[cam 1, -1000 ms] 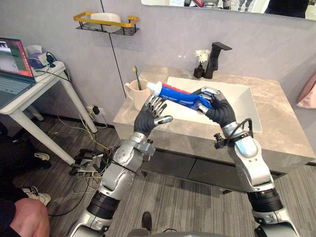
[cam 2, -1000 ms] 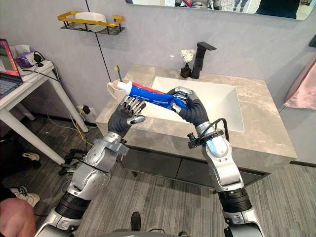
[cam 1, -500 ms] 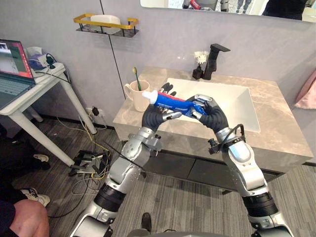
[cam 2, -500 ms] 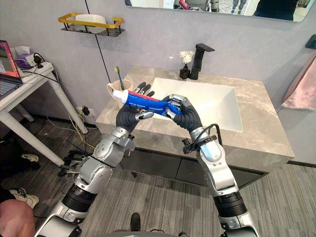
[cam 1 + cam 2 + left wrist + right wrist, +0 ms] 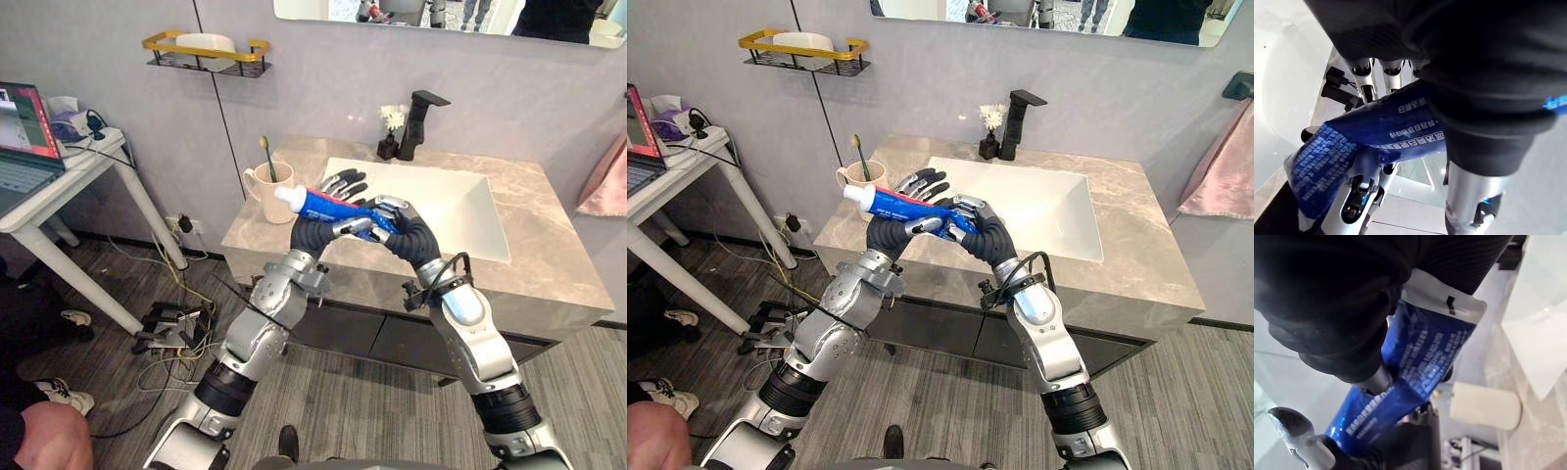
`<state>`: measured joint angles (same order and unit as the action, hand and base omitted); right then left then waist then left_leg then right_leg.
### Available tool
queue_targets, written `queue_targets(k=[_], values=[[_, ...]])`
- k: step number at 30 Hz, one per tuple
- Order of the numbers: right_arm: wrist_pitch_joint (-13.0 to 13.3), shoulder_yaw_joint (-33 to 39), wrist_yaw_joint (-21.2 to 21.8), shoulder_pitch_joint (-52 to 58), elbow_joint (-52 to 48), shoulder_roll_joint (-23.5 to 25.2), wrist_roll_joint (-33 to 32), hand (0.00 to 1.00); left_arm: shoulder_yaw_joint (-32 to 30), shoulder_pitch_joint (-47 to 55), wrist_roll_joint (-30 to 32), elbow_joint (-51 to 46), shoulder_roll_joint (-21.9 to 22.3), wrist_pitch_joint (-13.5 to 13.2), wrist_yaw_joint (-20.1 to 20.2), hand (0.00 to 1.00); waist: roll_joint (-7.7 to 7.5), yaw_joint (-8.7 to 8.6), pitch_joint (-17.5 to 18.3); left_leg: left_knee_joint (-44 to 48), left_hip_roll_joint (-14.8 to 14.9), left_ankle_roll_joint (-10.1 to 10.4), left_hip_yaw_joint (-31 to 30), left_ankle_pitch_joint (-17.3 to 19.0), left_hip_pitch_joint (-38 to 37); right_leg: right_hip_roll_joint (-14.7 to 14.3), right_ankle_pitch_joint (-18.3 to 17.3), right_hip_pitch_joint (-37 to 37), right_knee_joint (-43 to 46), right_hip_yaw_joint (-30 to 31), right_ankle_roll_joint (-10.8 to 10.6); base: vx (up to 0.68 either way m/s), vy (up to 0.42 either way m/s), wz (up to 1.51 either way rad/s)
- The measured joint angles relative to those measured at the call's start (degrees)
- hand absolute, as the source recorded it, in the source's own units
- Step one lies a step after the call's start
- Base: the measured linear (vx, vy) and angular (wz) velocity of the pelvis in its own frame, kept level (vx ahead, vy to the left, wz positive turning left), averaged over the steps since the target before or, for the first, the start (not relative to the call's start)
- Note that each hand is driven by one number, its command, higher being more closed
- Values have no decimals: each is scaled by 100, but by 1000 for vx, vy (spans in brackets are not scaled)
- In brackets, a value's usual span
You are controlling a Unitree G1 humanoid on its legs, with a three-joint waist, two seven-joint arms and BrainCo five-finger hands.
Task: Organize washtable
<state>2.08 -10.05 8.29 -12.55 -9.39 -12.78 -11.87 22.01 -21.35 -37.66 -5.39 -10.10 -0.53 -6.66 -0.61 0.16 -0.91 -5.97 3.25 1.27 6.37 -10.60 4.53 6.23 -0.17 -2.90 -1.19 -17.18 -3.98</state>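
A blue toothpaste tube [image 5: 315, 204] with a white cap is held level in the air over the washtable's [image 5: 549, 264] front left part. My right hand [image 5: 407, 233] is shut on the tube's flat tail end [image 5: 1425, 347]. My left hand [image 5: 312, 233] is up against the tube's middle, with its fingers [image 5: 343, 181] straight and spread behind the tube and its thumb below it; the tube [image 5: 1381, 132] crosses between them. A cream mug [image 5: 265, 188] holding a toothbrush [image 5: 267, 155] stands on the counter's left corner, just left of the cap.
The white sink basin [image 5: 446, 201] lies right of the hands, with a black faucet [image 5: 419, 117] and a small vase of white flowers [image 5: 392, 132] behind it. A gold-rimmed wall shelf [image 5: 204, 49] hangs above left. A white side table [image 5: 59, 171] with a laptop stands far left.
The right hand has carried the tube left and a little lower, toward the mug. The left hand has risen from below the cap until its fingers stand behind the tube.
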Motion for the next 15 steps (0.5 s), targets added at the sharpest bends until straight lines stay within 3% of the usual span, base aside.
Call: queue_targets(k=[15], values=[[31, -161, 186, 297, -2, 179, -51, 100, -146, -3, 6, 67, 88, -6, -85, 100, -13, -100, 9, 0, 3, 1, 15, 3, 1, -1, -14, 1, -5, 3, 23, 0, 0, 0]])
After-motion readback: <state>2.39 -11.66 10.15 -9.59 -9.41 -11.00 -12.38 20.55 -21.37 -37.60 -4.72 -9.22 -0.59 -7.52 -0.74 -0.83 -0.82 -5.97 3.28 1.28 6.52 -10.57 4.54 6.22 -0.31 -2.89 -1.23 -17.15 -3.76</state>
